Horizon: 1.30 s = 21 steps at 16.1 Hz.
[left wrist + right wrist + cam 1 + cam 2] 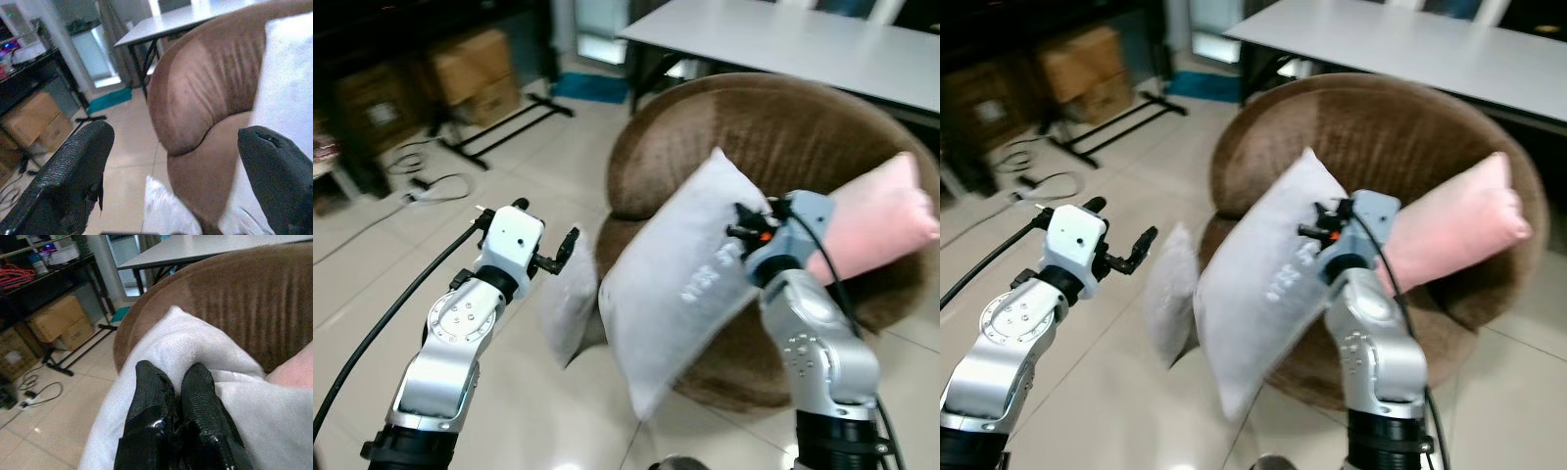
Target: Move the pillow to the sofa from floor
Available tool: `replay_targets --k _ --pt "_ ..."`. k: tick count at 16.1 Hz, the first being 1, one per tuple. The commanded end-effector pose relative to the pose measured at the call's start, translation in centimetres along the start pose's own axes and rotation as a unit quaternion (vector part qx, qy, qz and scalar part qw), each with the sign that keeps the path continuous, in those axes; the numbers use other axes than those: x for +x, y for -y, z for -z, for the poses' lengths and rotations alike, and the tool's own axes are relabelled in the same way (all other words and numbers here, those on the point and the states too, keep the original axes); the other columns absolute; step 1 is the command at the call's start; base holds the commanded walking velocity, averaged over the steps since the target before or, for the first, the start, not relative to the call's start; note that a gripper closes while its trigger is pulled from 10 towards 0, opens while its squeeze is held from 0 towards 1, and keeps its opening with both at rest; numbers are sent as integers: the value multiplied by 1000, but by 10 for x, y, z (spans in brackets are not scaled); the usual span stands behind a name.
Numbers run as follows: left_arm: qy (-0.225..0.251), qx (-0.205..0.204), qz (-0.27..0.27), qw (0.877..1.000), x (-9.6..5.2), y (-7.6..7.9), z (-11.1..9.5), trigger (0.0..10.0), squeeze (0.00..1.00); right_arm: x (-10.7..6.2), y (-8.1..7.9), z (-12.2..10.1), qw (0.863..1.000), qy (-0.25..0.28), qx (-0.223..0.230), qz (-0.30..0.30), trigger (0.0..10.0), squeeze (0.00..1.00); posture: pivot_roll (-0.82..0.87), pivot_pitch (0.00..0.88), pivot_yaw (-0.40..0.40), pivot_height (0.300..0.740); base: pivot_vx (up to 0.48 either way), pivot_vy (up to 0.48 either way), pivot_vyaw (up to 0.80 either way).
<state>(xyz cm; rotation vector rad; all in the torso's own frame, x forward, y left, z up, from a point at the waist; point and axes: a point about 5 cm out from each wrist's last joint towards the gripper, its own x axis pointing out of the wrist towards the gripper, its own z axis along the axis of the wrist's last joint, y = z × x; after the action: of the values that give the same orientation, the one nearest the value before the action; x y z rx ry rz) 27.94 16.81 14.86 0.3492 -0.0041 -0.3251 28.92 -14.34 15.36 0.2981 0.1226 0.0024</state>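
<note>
A large light-grey pillow [680,284] hangs tilted against the front of the round brown sofa [773,137], its lower corner just above the floor. My right gripper [736,223] is shut on the pillow's upper edge; in the right wrist view the two fingertips [154,387] pinch the white fabric together. My left gripper [570,245] is open, to the left of the sofa, with nothing between its fingers [73,171]. Just below it a second, smaller grey pillow [568,308] leans on the sofa's base at floor level.
A pink pillow [886,215] lies on the sofa's right side. A grey table [803,44] stands behind the sofa. Cardboard boxes [475,69], a black floor stand [499,127] and loose cables [431,181] sit at the back left. Pale tiled floor lies to the left.
</note>
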Motion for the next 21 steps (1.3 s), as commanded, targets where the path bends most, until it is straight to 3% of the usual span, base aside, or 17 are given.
replay_targets --k 1,11,21 --pt "4 3 -2 1000 -3 -5 -2 10000 0 -2 -15 -12 999 26 -1 -36 10000 0 -83 0 -9 740 255 0 -800" --pt "0 -2 -3 1000 -5 -8 -1 10000 0 -2 -22 -13 997 30 -17 -64 10000 0 -75 0 -12 740 260 0 0" --pt "-2 -2 4 1000 -4 -9 -2 10000 0 -1 -25 -12 997 31 -21 -68 10000 0 -77 0 -6 740 275 0 -719"
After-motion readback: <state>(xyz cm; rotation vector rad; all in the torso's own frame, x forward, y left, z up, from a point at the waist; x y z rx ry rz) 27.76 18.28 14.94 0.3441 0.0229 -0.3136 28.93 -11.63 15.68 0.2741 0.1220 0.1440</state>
